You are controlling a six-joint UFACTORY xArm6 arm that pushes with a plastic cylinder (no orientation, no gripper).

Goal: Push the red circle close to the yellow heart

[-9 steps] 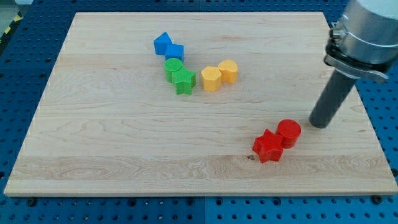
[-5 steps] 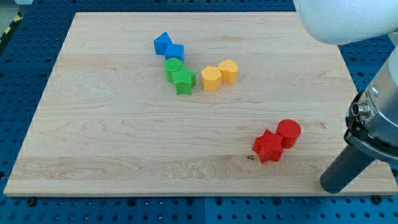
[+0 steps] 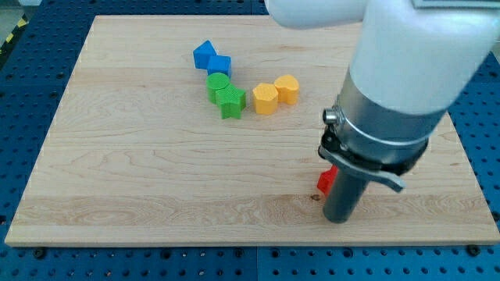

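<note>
My tip point(image 3: 339, 218) rests on the wooden board point(image 3: 141, 172) near the view's bottom, right of centre. The rod and arm hide the red circle. Only a sliver of the red star point(image 3: 325, 180) shows at the rod's left edge, just above the tip. The yellow heart point(image 3: 287, 89) sits up and to the left of the tip, touching a yellow hexagon-like block point(image 3: 265, 99) on its left. Both yellow blocks lie well apart from the tip.
A green star point(image 3: 231, 101) and a green round block point(image 3: 218, 83) lie left of the yellow blocks. Two blue blocks point(image 3: 205, 55) point(image 3: 220, 65) sit above them. The board's bottom edge is close below the tip.
The tip moved from the right of the red circle down toward the board's bottom right, then left to just below the red blocks. The arm now covers the red circle.
</note>
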